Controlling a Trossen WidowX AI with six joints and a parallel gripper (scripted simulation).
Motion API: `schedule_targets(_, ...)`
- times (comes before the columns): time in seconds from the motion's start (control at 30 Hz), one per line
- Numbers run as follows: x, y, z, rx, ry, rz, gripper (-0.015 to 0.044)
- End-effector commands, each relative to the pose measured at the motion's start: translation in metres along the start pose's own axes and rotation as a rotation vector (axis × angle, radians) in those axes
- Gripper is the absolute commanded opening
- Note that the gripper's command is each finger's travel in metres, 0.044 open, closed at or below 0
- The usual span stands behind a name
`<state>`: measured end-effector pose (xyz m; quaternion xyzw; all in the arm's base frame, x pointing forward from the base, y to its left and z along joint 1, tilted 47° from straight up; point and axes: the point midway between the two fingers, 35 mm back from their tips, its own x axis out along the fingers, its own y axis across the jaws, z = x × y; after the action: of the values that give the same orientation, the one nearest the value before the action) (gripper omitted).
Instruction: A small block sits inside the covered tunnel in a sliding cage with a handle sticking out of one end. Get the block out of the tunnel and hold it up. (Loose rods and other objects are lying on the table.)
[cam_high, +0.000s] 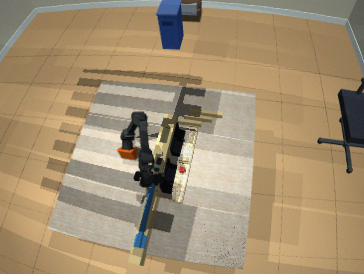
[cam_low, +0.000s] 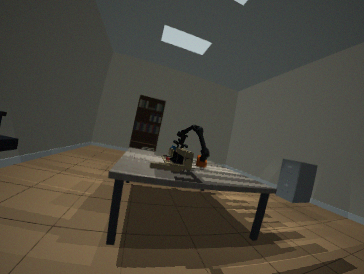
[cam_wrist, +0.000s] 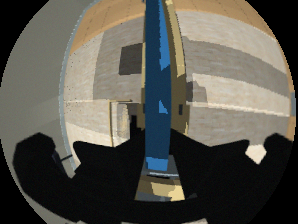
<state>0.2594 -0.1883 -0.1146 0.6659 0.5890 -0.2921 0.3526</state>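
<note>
The beige tunnel (cam_high: 159, 151) stands beside the arm in the top view. A long blue handle (cam_high: 146, 212) (cam_wrist: 157, 75) sticks out of its near end and lies along a beige rail (cam_high: 136, 256) (cam_wrist: 178, 90). My gripper (cam_high: 154, 181) (cam_wrist: 158, 131) is at the tunnel end of the handle. In the wrist view its two dark fingers meet the handle's left and right sides, shut on it. In the exterior view the gripper (cam_low: 179, 145) is small and low over the tunnel. The small block inside the tunnel cannot be made out.
A pale, low frame (cam_high: 189, 146) with a small red object (cam_high: 182, 169) lies along the tunnel's right side, with black parts (cam_high: 168, 180) between them. Loose beige rods (cam_high: 210, 114) lie beyond the tunnel's far end. The arm's orange base (cam_high: 128, 153) stands at the left.
</note>
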Motion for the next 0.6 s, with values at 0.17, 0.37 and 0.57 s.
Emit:
schedule_targets(0.17,0.004,0.005,0.016,-0.002,0.005,0.017,0.0000)
schedule_targets(0.37,0.009,0.004,0.035,0.001,0.007,0.017,0.0000)
schedule_targets(0.57,0.016,0.001,0.053,0.004,0.009,0.017,0.0000)
